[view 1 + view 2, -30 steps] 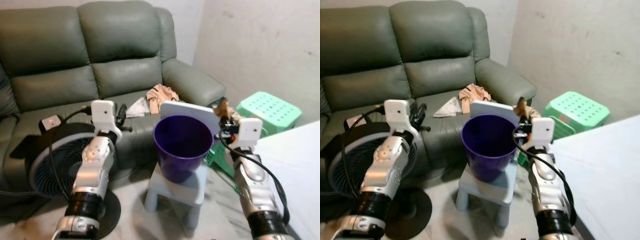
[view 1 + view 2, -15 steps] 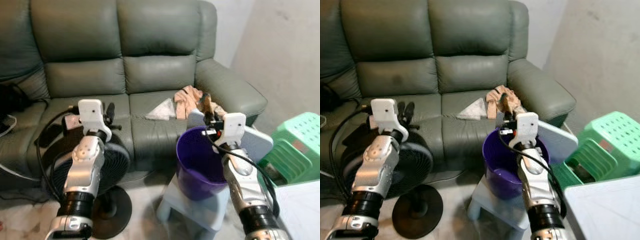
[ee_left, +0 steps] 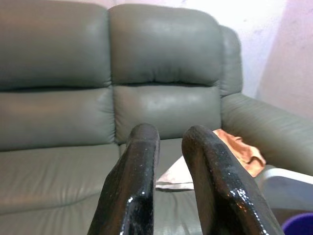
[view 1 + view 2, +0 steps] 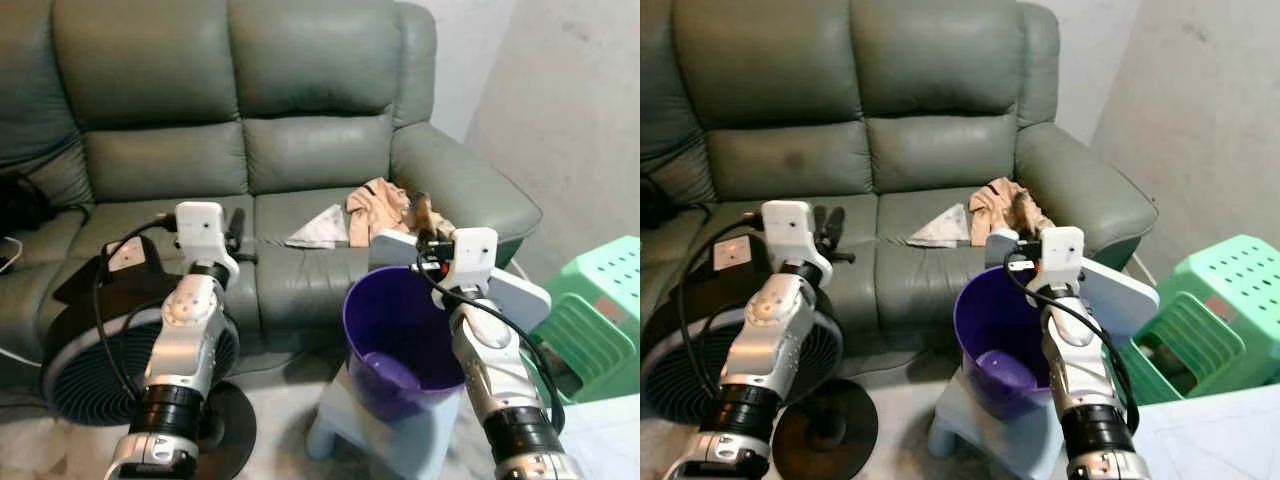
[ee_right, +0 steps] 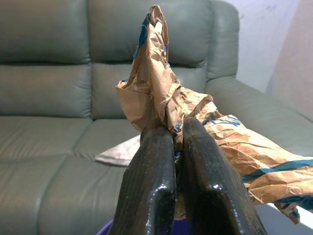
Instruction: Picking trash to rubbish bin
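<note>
Grey-green leather sofa (image 4: 250,130) sitting against a pale wall (image 4: 570,110), with a peach cloth (image 4: 375,205) and white paper (image 4: 322,228) lying on its seat. Black floor fan (image 4: 110,350) standing in front, green plastic stools (image 4: 590,310) stacking at the right, light floor (image 4: 290,420) showing below.

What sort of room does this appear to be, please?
Probably a home living room: a green leather sofa, a floor fan and a purple bin on a small stool.

no readable text, blue markings on crumpled brown paper (image 5: 195,107) illegible
</note>
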Controlling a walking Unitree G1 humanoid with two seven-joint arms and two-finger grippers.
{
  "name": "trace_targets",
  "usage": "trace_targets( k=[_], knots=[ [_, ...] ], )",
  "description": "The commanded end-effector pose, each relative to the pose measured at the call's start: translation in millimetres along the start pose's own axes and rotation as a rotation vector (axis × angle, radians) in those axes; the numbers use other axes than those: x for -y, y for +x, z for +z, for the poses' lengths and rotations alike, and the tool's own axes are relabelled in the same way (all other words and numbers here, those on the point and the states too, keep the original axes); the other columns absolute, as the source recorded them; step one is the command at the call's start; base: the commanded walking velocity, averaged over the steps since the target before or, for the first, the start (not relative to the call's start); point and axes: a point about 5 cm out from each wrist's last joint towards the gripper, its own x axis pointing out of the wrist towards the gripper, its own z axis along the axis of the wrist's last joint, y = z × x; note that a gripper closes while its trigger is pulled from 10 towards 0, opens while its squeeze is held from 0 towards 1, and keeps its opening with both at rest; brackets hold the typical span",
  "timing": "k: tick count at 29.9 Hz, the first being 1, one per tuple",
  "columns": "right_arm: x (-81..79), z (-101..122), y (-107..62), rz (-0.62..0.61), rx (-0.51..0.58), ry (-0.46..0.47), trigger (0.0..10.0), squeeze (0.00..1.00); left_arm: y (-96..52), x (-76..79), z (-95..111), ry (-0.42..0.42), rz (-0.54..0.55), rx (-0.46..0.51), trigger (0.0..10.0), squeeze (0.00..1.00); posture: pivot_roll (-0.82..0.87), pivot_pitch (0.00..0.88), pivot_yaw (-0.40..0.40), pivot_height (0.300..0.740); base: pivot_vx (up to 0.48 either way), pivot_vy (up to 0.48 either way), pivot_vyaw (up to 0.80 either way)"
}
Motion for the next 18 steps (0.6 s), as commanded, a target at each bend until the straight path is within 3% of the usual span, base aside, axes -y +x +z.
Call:
trace_targets(
  k=[1,4,13,18],
  knots=[
    [2.0,4,6.5,0.006,-0.013,0.005,10.0,0.00,-2.8,7.5,1,0.009,-0.046,0.007,10.0,0.00,0.15,0.000,-0.048,0.715,0.000,0.000,0.00],
    [2.3,5,9.3,0.021,-0.015,0.008,10.0,0.00,-5.8,14.1,0,-0.011,-0.079,0.015,10.0,0.00,0.16,0.000,-0.049,0.715,0.000,0.000,0.00],
    [2.3,-2,28.4,-0.002,-0.133,-0.054,10.0,0.00,-26.4,59.0,-6,-0.005,-0.253,0.013,10.0,0.00,0.19,0.000,-0.072,0.715,0.000,0.000,0.00],
    [1.8,-4,32.4,0.003,-0.157,-0.060,10.0,0.00,-32.1,70.1,-3,-0.013,-0.299,0.025,10.0,0.00,0.21,0.000,-0.083,0.715,0.000,0.000,0.00]
  ],
)
